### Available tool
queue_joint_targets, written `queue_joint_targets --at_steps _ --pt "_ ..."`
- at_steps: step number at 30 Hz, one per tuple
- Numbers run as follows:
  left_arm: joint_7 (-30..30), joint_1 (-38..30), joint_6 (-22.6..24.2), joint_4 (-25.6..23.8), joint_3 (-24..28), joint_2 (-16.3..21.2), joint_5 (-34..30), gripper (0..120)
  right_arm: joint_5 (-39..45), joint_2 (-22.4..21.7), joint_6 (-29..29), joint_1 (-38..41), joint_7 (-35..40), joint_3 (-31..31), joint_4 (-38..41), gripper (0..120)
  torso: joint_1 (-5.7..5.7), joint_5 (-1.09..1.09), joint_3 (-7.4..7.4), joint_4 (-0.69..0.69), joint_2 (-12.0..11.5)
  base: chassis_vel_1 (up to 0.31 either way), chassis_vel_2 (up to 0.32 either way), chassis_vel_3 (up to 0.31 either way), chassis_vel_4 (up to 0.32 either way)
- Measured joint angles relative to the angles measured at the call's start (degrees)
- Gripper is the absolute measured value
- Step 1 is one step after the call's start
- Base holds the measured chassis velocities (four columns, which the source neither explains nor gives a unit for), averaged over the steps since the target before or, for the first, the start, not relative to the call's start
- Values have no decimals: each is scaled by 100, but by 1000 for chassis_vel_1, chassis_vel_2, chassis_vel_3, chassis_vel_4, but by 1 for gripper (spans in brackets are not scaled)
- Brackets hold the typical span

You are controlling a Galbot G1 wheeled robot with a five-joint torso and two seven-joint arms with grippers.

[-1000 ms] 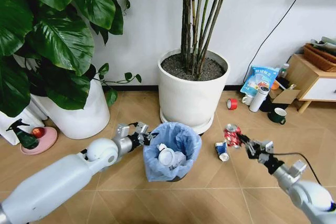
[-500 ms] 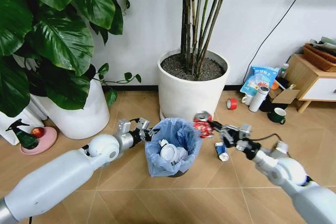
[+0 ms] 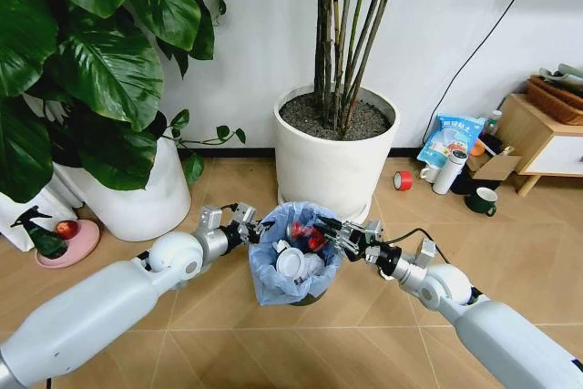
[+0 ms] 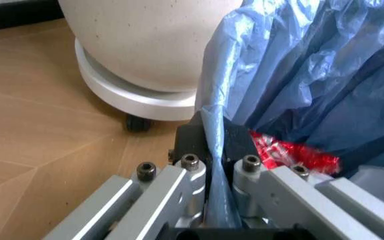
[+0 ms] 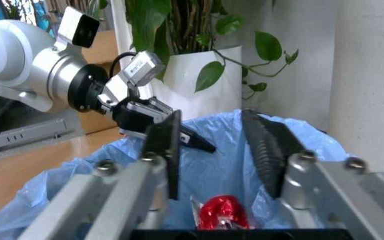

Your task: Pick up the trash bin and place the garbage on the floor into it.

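The trash bin (image 3: 273, 291), black with a baggy light-blue liner, stands on the floor (image 3: 228, 343) in front of the big white pot. My left gripper (image 3: 258, 225) is shut on the liner's far-left rim; the left wrist view shows the blue plastic (image 4: 299, 75) pinched in the left gripper (image 4: 213, 137). My right gripper (image 3: 321, 228) hovers open over the bin's mouth. A red-white can (image 3: 307, 236) lies loose inside, below the open right gripper (image 5: 212, 117), where it shows as a red can (image 5: 222, 215). White paper wads (image 3: 291, 267) also lie in the bin.
A large white plant pot (image 3: 332, 166) stands right behind the bin, another white pot (image 3: 137, 202) to the left. A pink dish (image 3: 62, 241) sits far left. At the right are a red tape roll (image 3: 402, 180), a white bottle (image 3: 448, 172), a green mug (image 3: 481, 200) and a wooden cabinet (image 3: 537, 138).
My right gripper carried the red-white can leftward from the floor at the right to over the bin and opened; the can now lies inside. The left gripper kept its hold.
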Motion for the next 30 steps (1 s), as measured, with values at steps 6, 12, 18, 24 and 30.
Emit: queue_joint_targets --at_steps 6,12,18,24,30 --pt "-21 10 8 -9 -5 -34 -20 0 8 -3 -3 16 16 -11 2 62 0 0 0 0 1 0 0 0 0" --pt "-40 37 13 -12 -7 -34 -21 0 55 27 3 5 27 0 36 80 0 0 0 0 1 0 0 0 0" --pt "-46 85 14 -12 -27 27 -11 0 105 52 16 -43 90 169 123 98 0 0 0 1 1 0 0 0 0" --pt "-47 87 17 -7 -44 39 -7 0 105 -129 65 -88 84 364 245 100 0 0 0 0 1 0 0 0 0" --pt "-62 93 20 24 -119 51 -8 0 -1 -265 -8 -375 412 895 346 100 0 1 0 1 1 0 0 0 0"
